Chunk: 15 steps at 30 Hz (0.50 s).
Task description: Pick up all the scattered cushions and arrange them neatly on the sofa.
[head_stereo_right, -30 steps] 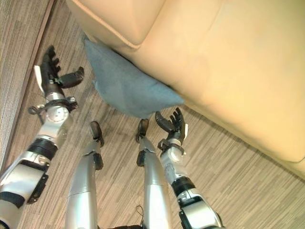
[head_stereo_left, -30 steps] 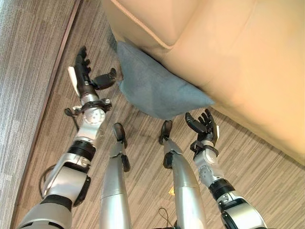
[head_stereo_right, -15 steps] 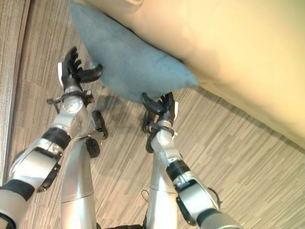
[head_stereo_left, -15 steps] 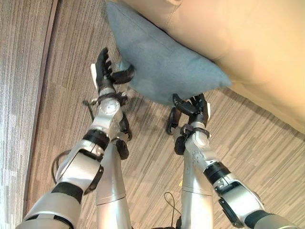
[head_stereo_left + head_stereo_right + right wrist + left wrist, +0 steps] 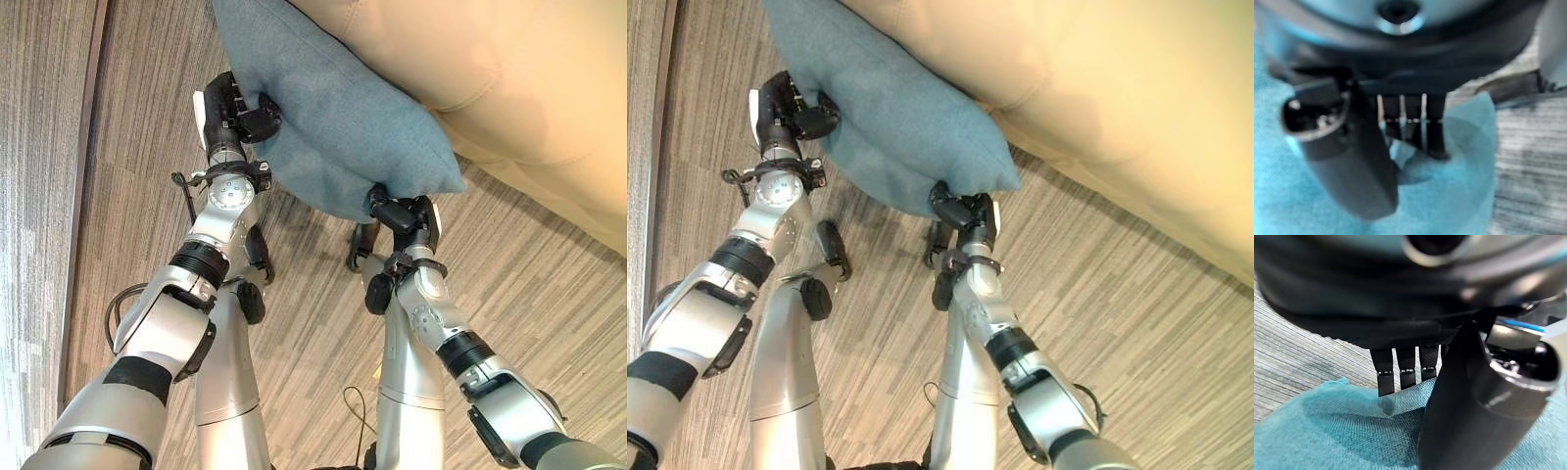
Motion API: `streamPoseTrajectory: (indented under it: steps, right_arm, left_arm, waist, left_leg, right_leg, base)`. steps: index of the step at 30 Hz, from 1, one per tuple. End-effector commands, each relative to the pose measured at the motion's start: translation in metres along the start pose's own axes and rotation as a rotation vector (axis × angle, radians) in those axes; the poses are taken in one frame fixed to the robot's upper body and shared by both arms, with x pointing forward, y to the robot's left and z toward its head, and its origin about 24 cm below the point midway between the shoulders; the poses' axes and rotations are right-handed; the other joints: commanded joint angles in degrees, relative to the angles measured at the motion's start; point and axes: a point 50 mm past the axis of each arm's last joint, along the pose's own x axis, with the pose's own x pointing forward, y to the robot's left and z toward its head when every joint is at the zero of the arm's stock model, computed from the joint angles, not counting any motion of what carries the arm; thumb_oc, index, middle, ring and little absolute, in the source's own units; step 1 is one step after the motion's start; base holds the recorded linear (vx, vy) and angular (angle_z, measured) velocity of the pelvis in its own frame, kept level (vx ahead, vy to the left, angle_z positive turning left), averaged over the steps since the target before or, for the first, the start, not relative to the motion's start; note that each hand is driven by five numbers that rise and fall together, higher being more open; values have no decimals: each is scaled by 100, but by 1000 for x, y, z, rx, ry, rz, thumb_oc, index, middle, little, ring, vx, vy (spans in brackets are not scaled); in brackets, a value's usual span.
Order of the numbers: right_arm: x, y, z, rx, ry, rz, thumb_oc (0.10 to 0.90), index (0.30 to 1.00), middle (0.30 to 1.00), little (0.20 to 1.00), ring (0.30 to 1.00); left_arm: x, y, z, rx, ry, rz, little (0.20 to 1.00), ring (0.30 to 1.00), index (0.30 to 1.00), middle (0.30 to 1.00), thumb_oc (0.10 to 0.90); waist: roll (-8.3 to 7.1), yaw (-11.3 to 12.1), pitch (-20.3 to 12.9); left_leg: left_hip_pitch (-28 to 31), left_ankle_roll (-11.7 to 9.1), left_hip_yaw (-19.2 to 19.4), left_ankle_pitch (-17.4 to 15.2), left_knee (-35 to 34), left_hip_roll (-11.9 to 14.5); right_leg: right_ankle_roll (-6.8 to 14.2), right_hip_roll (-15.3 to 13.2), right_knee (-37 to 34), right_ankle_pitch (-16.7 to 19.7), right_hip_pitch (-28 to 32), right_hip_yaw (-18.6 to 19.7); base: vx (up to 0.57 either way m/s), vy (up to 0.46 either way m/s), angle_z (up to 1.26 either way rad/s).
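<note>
One blue-grey cushion (image 5: pixel 338 117) is in view. It leans against the front of one tan sofa (image 5: pixel 529 69), its upper part resting on the upholstery and its lower edge above the striped grey floor (image 5: pixel 549 294).

Two hands engage the cushion, one at each lower end.

Left hand (image 5: pixel 230 113): positioned at the cushion's left edge. The thumb lies on the front face of the fabric and the fingers (image 5: pixel 1400 369) press into it from the other side, so the hand is clamped on the cushion edge. The left wrist view shows the cloth dented between thumb and fingers.

Right hand (image 5: pixel 407 215): positioned at the cushion's lower right corner. The thumb (image 5: pixel 1347 161) and the fingers are curled onto the cloth, pinching the corner between them.

One dark strip (image 5: pixel 93 78) runs along the floor to the left, bordering a lighter floor section.
</note>
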Motion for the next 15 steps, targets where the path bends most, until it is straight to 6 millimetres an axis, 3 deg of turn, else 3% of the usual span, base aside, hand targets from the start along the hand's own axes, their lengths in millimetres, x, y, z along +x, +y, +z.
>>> streamPoseTrajectory:
  steps: [1,2,3,7,10,12,13,15]
  right_arm:
    - [-23,32,-1,41,-77,184,400,300,300,300,300]
    - [-25,27,3,61,-106,165,400,300,300,300,300]
    - [-26,24,7,71,-127,162,400,300,300,300,300]
    - [-36,7,13,99,-183,146,400,300,300,300,300]
    - [-45,-1,15,122,-208,132,400,300,300,300,300]
    - [-54,-10,19,140,-237,127,400,300,300,300,300]
    - [-55,-11,19,140,-236,126,400,300,300,300,300]
    - [-62,-23,20,126,-249,109,400,300,300,300,300]
  left_arm:
    - [-27,-47,17,-162,-156,-146,300,300,300,300,400]
    - [-41,-49,23,-329,-195,-149,300,300,300,300,400]
    - [-51,-52,28,-375,-231,-179,300,300,300,300,400]
    - [-88,-52,33,-413,-351,-310,300,300,300,300,400]
    - [-104,-48,22,-478,-327,-350,300,300,300,300,400]
    - [-118,-42,16,-492,-328,-396,300,300,300,300,400]
    - [-118,-42,15,-491,-326,-396,300,300,300,300,400]
    - [-130,-39,1,-371,-328,-438,300,300,300,300,400]
  waist:
    - [521,-133,-764]
    - [523,-140,-759]
    - [534,-133,-761]
    - [560,-127,-850]
    - [522,-116,-931]
    - [508,-115,-1125]
    - [506,-116,-1101]
    - [537,-108,-1343]
  left_leg:
    - [162,-197,-536,-208,-676,-30]
    - [421,-214,-510,-134,-990,-20]
    - [600,-217,-495,-92,-1202,-9]
    - [1571,-264,-416,107,-2046,-43]
    - [2422,-332,-374,307,-2726,-121]
    - [3318,-468,-342,516,-3367,-201]
    - [3374,-471,-343,532,-3403,-204]
    - [4255,-564,-319,722,-3961,-238]
  right_leg:
    - [304,-290,101,-924,812,55]
    - [389,-269,-175,-819,1067,-53]
    - [438,-259,-339,-752,1225,-109]
    - [617,-191,-1135,-452,2161,-323]
    - [684,-172,-1792,-257,2988,-489]
    - [735,-153,-2463,-109,3899,-659]
    - [735,-149,-2495,-98,3956,-669]
    - [799,-112,-2964,-13,4805,-841]
  base:
    - [-17,-37,0]
    - [-15,-46,-1]
    - [-14,-53,-4]
    - [-21,-35,1]
    - [20,-71,6]
    - [81,-120,0]
    - [69,-70,0]
    - [147,-94,8]
